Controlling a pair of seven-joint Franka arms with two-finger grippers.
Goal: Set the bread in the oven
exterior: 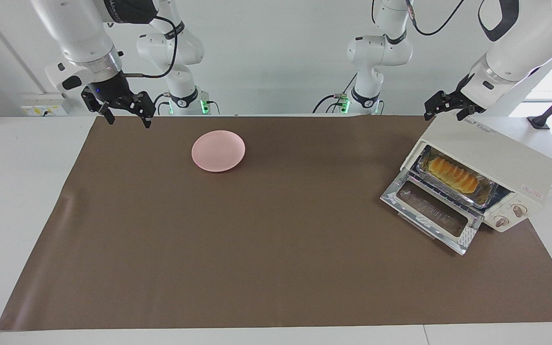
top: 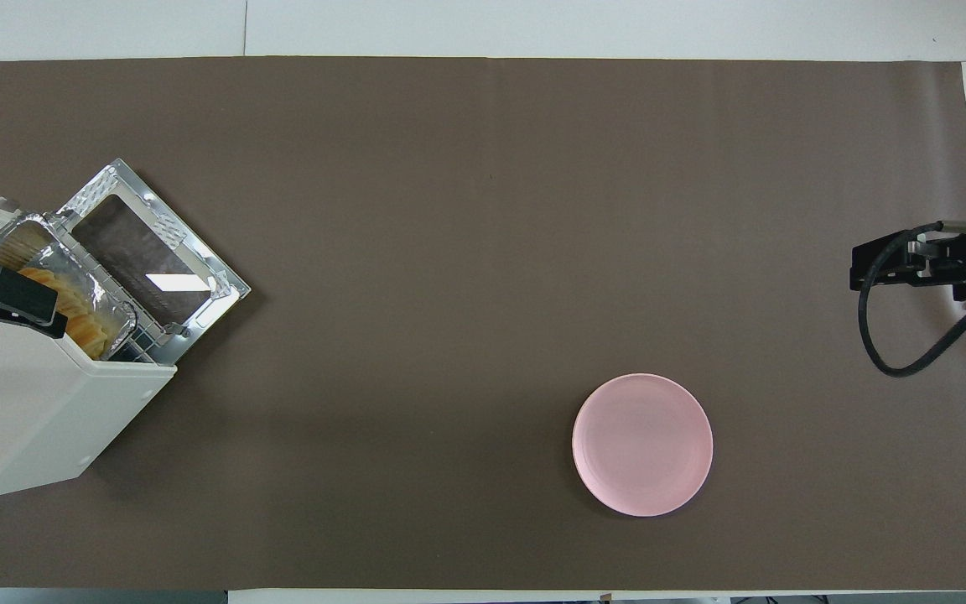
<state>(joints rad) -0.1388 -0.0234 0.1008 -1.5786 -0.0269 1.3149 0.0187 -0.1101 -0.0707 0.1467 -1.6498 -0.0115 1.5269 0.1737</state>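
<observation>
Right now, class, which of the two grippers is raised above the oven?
The left gripper: it is raised, open, above the oven that holds the bread. The right gripper waits, open, over the right arm's end of the table.

The bread [exterior: 452, 175], a small yellow-orange loaf with ridged segments, lies lengthwise inside the oven [exterior: 491, 153]. The oven is a boxy cream-white toaster oven with two round knobs, standing at the left arm's end of the counter, its glass door dropped fully open.
</observation>
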